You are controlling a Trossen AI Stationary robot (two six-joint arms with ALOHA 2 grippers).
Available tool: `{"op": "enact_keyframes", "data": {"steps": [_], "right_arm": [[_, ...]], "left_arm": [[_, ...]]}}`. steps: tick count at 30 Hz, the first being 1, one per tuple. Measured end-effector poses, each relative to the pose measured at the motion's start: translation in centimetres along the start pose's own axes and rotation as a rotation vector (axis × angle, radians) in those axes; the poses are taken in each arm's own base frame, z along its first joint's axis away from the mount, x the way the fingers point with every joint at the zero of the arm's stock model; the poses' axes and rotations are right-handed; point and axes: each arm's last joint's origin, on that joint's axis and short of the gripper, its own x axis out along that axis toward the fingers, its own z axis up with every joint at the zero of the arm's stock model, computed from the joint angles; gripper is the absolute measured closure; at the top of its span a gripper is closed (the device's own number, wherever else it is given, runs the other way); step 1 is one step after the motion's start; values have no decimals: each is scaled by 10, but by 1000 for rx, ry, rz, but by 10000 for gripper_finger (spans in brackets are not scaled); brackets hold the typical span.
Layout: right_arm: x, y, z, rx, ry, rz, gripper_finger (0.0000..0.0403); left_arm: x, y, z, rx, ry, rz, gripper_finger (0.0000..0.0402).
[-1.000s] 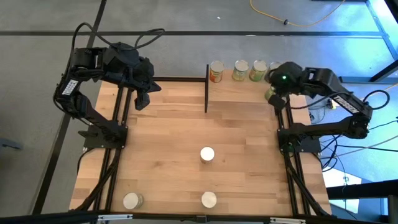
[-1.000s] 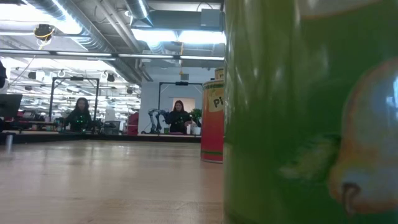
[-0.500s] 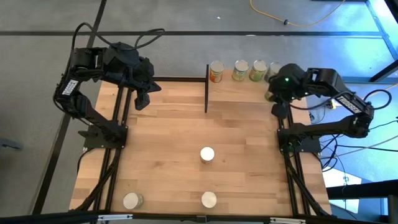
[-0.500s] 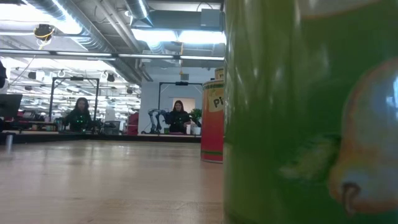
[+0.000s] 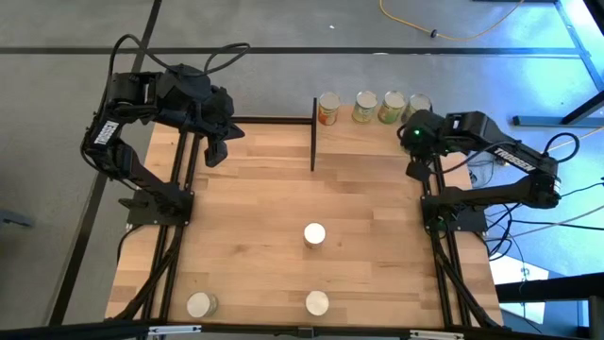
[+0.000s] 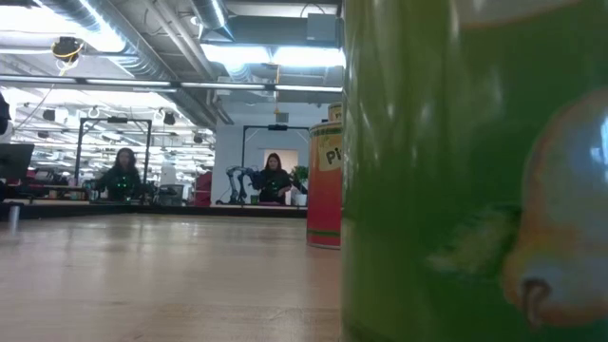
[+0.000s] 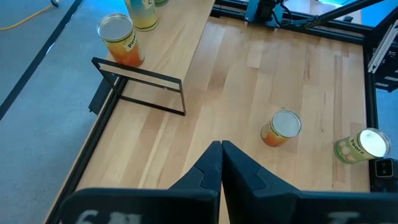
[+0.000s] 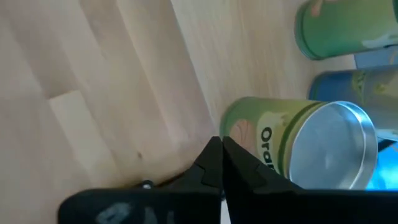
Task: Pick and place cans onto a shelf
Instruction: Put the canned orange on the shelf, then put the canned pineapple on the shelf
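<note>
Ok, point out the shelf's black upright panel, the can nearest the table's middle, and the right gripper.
black upright panel (image 5: 313,134), high view, midway along its top edge.
middle can (image 5: 314,234), high view, centre of its pale lid.
right gripper (image 5: 415,166), high view, between its fingertips.

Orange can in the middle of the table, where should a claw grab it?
Probably around its round side wall, about halfway up, coming straight down from above. The orange can stands upright with its shiny lid facing up, so its curved sides are free for one finger on each side. The table is bare all around it, and the green can stands well apart, nearer the front edge.
</note>
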Motion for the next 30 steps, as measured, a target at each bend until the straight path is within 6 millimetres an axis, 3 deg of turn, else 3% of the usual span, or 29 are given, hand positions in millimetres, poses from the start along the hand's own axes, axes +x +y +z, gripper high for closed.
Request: {"op": "enact_keyframes", "data": {"steps": [12, 18, 22, 30], "right_arm": [[12, -1, 0, -5, 31, -135, 400], [11, 3, 1, -17, 8, -36, 400], [-5, 8, 10, -31, -121, 105, 400], [-56, 9, 16, -17, -331, 143, 400]], "left_arm": [[0, 0, 0, 0, 0, 0, 401], [0, 0, 0, 0, 1, -7, 401], [0, 0, 0, 0, 0, -5, 401], [0, 0, 0, -1, 0, 1, 394]]}}
